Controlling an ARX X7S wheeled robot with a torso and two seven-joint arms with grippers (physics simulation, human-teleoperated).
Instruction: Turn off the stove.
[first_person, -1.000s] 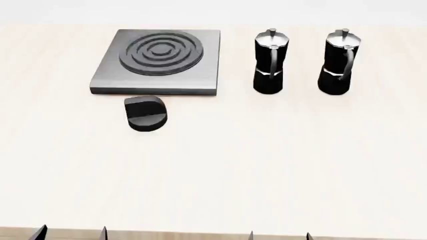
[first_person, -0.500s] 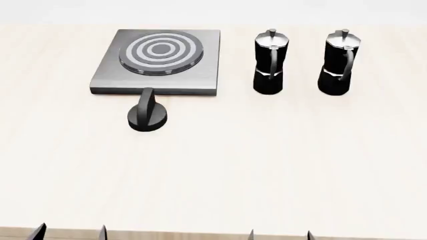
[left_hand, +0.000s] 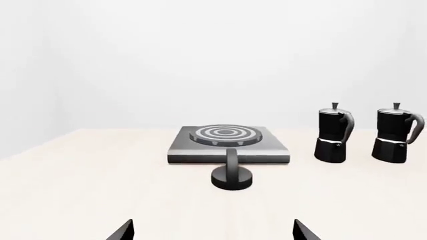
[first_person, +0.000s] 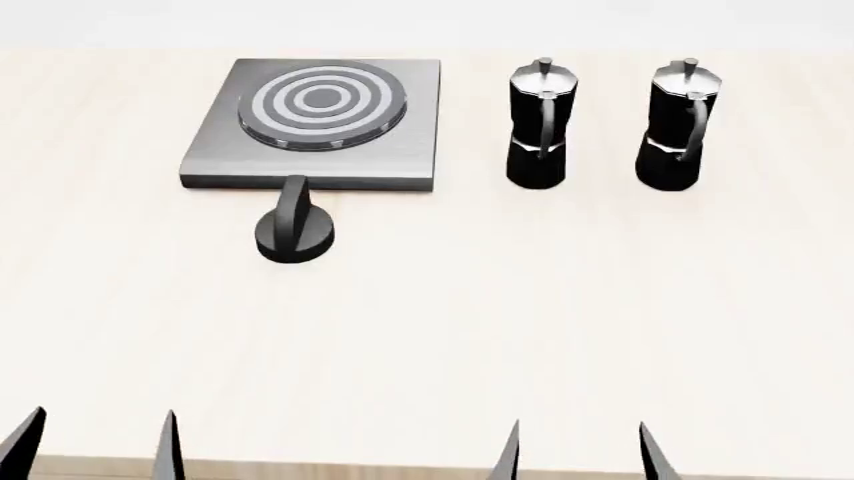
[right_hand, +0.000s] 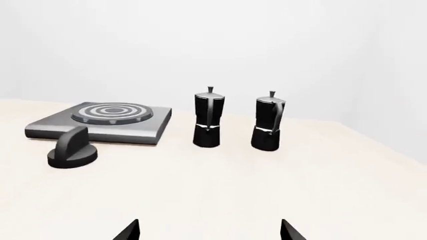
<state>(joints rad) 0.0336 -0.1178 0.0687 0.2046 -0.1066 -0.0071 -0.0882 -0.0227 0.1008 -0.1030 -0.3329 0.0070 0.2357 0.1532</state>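
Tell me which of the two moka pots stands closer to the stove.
The left moka pot, as the head view shows it. It stands just beside the stove, at its right edge, while the other moka pot stands farther right, beyond the first.

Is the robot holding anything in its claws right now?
No, nothing is held. The left gripper and right gripper are both open and empty at the near table edge, far from the knob and stove.
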